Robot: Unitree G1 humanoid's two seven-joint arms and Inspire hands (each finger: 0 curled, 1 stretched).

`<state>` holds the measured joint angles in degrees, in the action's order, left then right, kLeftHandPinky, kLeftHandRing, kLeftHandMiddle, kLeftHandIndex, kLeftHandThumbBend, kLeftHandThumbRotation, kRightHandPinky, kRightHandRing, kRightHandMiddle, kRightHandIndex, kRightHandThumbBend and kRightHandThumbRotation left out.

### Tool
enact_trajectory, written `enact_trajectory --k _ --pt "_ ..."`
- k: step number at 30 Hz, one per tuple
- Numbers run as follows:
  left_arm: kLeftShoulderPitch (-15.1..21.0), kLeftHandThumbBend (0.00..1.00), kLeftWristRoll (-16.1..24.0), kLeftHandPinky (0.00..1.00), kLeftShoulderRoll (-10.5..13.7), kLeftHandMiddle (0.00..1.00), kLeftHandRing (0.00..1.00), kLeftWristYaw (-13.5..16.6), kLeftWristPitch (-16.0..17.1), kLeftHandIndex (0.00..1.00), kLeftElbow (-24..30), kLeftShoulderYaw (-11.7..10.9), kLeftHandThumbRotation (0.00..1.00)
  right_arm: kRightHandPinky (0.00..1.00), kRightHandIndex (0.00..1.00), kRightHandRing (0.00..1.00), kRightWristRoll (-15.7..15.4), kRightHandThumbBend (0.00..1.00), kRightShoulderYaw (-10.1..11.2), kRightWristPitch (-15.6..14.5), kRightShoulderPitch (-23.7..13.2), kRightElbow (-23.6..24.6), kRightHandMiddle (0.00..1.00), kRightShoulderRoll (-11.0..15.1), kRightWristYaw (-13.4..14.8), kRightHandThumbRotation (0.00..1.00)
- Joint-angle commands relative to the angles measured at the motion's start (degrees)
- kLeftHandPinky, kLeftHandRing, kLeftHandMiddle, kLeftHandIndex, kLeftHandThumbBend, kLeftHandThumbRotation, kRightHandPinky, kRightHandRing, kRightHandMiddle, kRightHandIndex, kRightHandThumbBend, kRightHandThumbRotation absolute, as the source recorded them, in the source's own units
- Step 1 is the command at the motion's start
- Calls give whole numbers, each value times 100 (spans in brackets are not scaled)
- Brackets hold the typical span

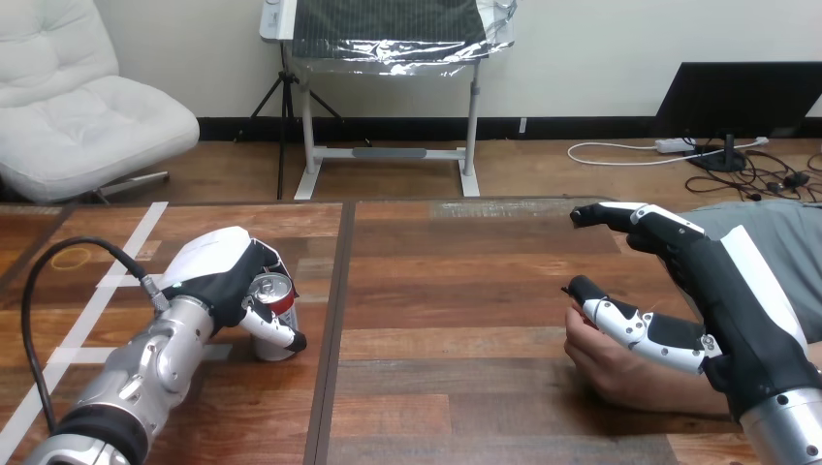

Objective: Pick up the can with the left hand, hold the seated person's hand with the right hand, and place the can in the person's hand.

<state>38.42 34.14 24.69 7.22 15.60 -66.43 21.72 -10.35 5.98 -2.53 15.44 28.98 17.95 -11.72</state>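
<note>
We are seeing the robot's left hand (218,271) reaching in from the lower left on its silver forearm (145,373). Its white-shelled back is turning up and away from us. It is wrapping round a silver-white metal can (274,291) with a red band near the top, with its thumb lying across the can's near side and its fingers curling behind. The can is standing upright on the left half of the brown wooden plank table (465,291), just left of the seam between the boards. The hand is hiding only part of the can's body, so we can see that the base is resting on the wood.

The right hand (737,291) is coming in from the lower right corner, with its palm facing left. It is gaping wide: its fingers (601,215) are stretching out high above the table and closing on nothing. Its thumb is lying low over the person's hand (620,373), which is lying on the table at the right side. We cannot make out whether the thumb is touching it. The robot's palm and wrist are covering part of the person's forearm.
</note>
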Motion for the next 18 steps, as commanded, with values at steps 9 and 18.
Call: enact_trajectory --k 9,18 --pt "191 70 -104 38 74 49 43 15 234 50 497 -96 0 89 75 87 90 48 98 56 -312 201 83 0 62 0" --pt "267 69 -207 37 33 49 43 -89 205 50 802 -203 0 89 75 87 130 49 103 -5 -332 209 83 3 55 0"
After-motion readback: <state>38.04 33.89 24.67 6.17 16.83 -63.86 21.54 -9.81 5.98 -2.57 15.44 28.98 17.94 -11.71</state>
